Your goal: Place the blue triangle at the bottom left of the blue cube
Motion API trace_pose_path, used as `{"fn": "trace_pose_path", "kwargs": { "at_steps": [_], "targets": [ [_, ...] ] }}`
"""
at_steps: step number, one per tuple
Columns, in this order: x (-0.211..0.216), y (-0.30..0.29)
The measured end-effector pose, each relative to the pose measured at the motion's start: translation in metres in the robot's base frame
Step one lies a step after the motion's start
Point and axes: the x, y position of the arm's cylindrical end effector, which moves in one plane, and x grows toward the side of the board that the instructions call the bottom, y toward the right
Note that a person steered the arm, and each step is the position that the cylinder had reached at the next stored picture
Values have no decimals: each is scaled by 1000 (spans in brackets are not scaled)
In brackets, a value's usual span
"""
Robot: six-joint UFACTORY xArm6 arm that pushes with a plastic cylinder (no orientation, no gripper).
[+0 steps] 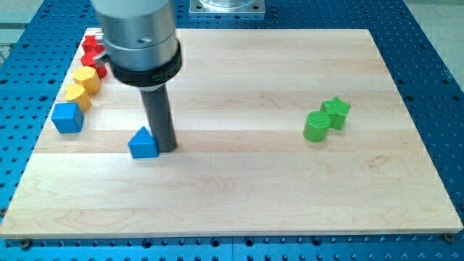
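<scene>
The blue triangle [143,143] lies on the wooden board, left of centre. My tip [166,148] stands right against the triangle's right side. The blue cube [67,117] sits near the board's left edge, up and to the left of the triangle, with a wide gap between them. The arm's grey and black body hangs over the board's upper left and hides part of it.
Two yellow blocks [82,85] and two red blocks [92,52] line the left edge above the blue cube. A green cylinder [316,126] and a green star [336,111] touch each other at the right. The wooden board [239,196] rests on a blue perforated table.
</scene>
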Motion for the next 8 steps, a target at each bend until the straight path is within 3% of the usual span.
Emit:
{"fn": "trace_pose_path", "kwargs": {
  "at_steps": [1, 3, 8],
  "targets": [
    [9, 26],
    [8, -71],
    [5, -91]
  ]
}}
